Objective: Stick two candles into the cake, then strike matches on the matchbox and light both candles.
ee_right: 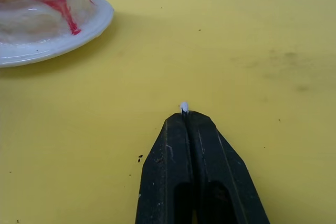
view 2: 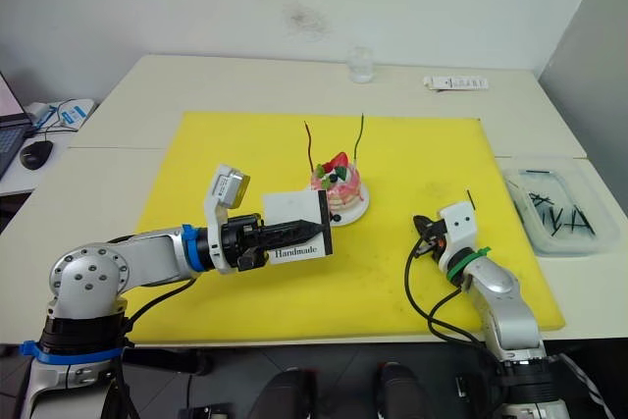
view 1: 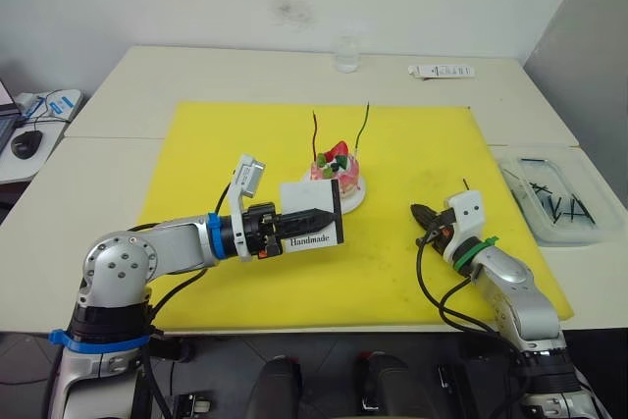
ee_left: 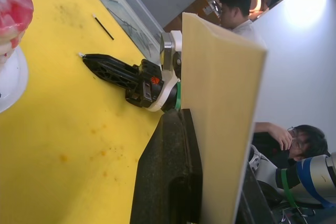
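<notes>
Your left jaws (view 1: 319, 215) are clamped on one matchbox (view 1: 312, 211), held upright off the yellow mat (view 1: 412, 282), its "Handmade" face toward your head camera and its far edge just beside the cake plate (view 1: 351, 198). Your right jaws (view 1: 422, 213) are pressed together on one match (ee_right: 184, 107): in the right wrist view only its pale tip shows, protruding from between the black fingers (ee_right: 173, 171). These jaws lie low over the mat, to the right of the cake (view 1: 336, 166) and apart from it.

Count one cake, near the middle of the mat, with two candles standing in it: one red candle (view 1: 315, 130) on the left, one green candle (view 1: 365, 120) on the right. No flame can be seen on either.

Bare yellow mat lies between your two jaws and along the near edge. One loose match (view 1: 464, 183) lies just behind your right wrist. One clear tray (view 1: 522, 193) sits on the tabletop (view 1: 196, 76) just past the mat's right edge, holding several more dark sticks (view 1: 554, 205). Along the far edge of the tabletop stand one clear glass (view 1: 345, 54) and one white remote (view 1: 442, 71). Two seated people (ee_left: 239, 6) appear in the left wrist view.
</notes>
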